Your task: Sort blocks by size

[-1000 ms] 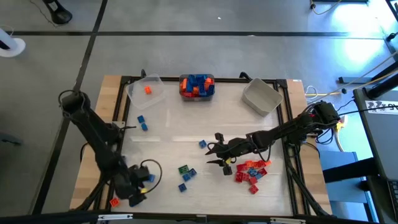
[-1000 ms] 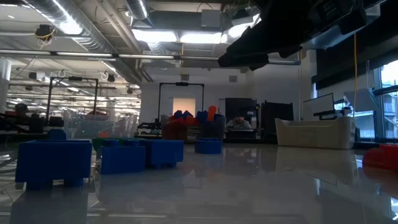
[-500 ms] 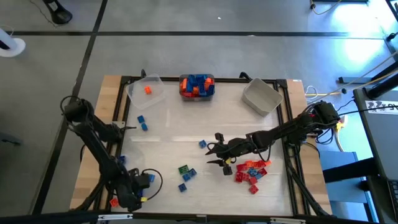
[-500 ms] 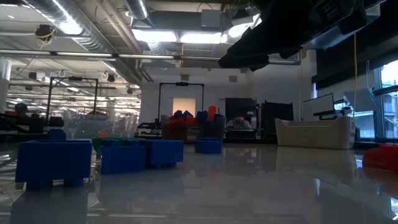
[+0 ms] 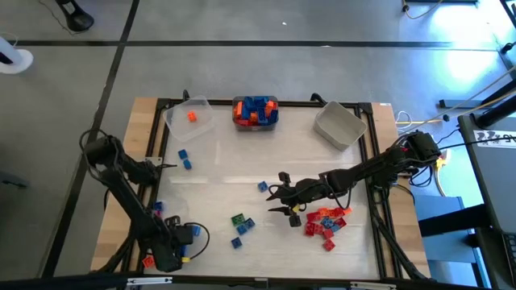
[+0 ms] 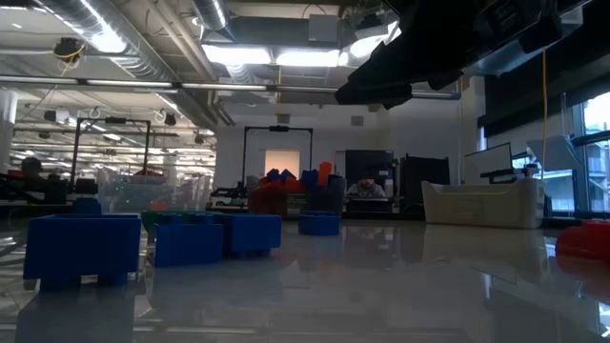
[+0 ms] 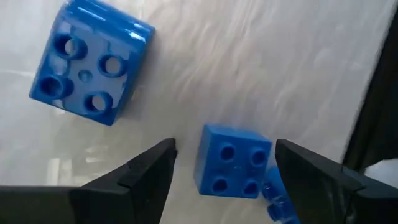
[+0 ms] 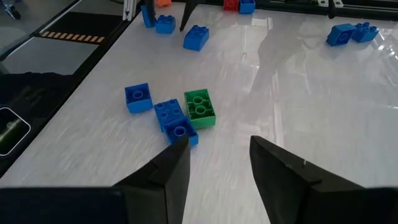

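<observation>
Sorting progress is judged to be at an early stage. One orange brick (image 5: 192, 116) lies in the clear bin (image 5: 190, 119) at the far left of the tabletop (image 5: 242, 173). The middle bin (image 5: 255, 112) is piled with blue and orange bricks and appears to be the unsorted supply. The grey bin (image 5: 339, 126) at the far right shows nothing inside.

Loose bricks remain scattered: two blue bricks (image 5: 185, 159) near the left edge, one blue brick (image 5: 263, 187) at centre, a green brick (image 5: 238, 218) with blue ones beside it toward the near edge, and a heap of red bricks (image 5: 325, 223) on the right side.

Left gripper (image 7: 224, 165) hangs low over the near left corner. Its jaws stand wide open and empty, straddling a small blue four-stud brick (image 7: 232, 162) without touching it. A larger blue brick (image 7: 88, 65) stands upright just beyond.

Right gripper (image 5: 284, 195) hovers at centre, between the single blue brick and the red heap. Its jaws are partly open and hold nothing.

Remaining work: nearly every loose brick is yet to be binned.
</observation>
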Motion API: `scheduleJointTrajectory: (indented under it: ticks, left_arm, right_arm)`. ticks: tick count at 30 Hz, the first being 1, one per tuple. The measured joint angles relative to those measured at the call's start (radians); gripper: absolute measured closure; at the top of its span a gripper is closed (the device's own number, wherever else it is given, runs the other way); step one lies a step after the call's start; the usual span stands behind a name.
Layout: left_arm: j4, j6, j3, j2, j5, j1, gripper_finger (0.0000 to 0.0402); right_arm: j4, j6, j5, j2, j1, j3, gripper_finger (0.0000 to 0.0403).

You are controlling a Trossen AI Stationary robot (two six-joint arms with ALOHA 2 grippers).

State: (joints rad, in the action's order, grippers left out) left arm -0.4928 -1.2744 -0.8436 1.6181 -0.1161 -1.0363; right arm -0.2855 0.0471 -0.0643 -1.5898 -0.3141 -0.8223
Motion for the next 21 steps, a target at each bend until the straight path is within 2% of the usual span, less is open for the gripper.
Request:
scheduleJointTrajectory:
  ticks: [14, 17, 21]
  left_arm:
    - [-0.033, 0.001, -0.003, 0.026, 0.013, 0.0, 0.014]
    - [-0.041, 0.022, -0.002, 0.027, 0.014, 0.0, 0.0161]
    - [-0.054, 0.052, -0.001, 0.027, 0.014, 0.005, 0.0212]
  right_arm:
    - [0.0, 0.0, 0.0, 0.0, 0.0, 0.0, 0.0237]
    - [0.0, 0.0, 0.0, 0.0, 0.0, 0.0, 0.0237]
    - [0.0, 0.0, 0.0, 0.0, 0.0, 0.0, 0.0237]
